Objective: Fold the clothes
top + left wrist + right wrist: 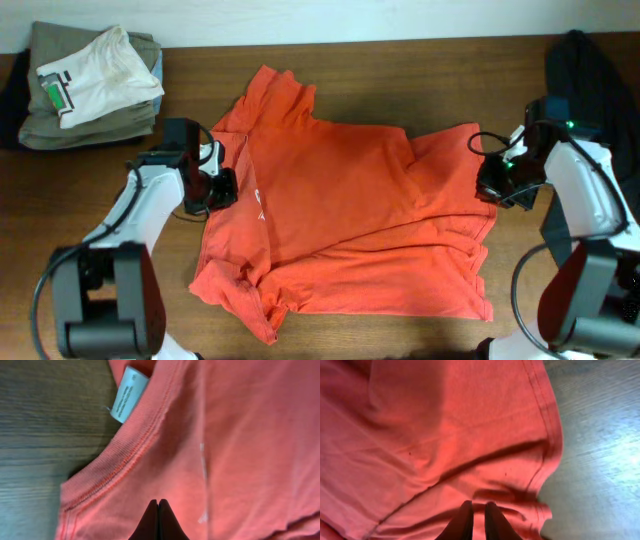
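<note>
The wooden tabletop (400, 60) carries the red-orange T-shirt (350, 210), which lies spread and rumpled across its middle, between the 2 arms. The shirt's long axis runs from side to side in the overhead view. The neckband points toward the left arm and the stitched hem toward the right arm. 1 sleeve reaches toward the far edge and the other bunches at the near left corner.

At the far left corner sits a stack of olive folded pieces with a white tee (90, 90) on top, well apart from the shirt. A dark garment (590, 70) hangs at the far right.

The left pincer (222, 188) is at the shirt's neck end. Its wrist view shows its fingers (158, 510) pressed tip to tip over the cloth just below the ribbed neckband. Whether any cloth is caught between them cannot be told.

The right pincer (490, 185) is at the hem end. Its fingers (479, 515) stand almost together, above the red cloth with nothing between them, and the shirt lies in creases below them.

A small white label (129, 394) sticks out at the neckband onto the wood.
</note>
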Tool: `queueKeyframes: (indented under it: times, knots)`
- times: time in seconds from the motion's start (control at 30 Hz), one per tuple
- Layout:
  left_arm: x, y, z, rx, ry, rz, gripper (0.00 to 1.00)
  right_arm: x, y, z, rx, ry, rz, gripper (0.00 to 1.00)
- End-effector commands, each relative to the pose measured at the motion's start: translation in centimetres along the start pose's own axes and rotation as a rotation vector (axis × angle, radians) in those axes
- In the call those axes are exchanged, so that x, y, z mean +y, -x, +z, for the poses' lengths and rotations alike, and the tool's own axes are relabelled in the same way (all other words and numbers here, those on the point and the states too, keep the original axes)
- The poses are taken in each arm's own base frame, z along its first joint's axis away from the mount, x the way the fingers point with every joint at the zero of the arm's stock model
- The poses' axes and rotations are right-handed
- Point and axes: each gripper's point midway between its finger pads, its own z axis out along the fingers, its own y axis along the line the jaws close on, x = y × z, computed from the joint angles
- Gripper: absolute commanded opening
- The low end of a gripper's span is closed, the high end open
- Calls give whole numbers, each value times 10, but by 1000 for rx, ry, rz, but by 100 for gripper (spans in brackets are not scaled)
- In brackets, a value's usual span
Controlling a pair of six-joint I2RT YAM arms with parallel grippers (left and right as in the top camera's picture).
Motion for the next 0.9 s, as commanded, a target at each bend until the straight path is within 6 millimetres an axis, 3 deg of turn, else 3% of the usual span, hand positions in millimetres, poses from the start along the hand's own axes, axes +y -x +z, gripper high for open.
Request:
queueKeyframes:
  times: [0.0, 0.1, 0.2, 0.37, 0.57, 0.87]
  knots:
    - [5, -7, 19, 60, -1, 1, 1, 2, 3, 3, 4, 16, -3, 13]
    - [12, -8, 28, 75, 22, -6, 1, 2, 5, 3, -3, 18, -5, 14]
    - [35, -13, 40, 102, 128, -51, 1, 2, 5, 3, -1, 17, -5, 14]
    - [55, -16, 48, 129, 138, -107, 1, 1, 3, 13, -2, 17, -8, 14]
    - [84, -13, 40, 114, 143, -194, 1, -1, -10, 57, -12, 30, -35, 4]
    - [111, -17, 33, 120, 224, -238, 1, -7, -4, 69, -61, 13, -25, 4]
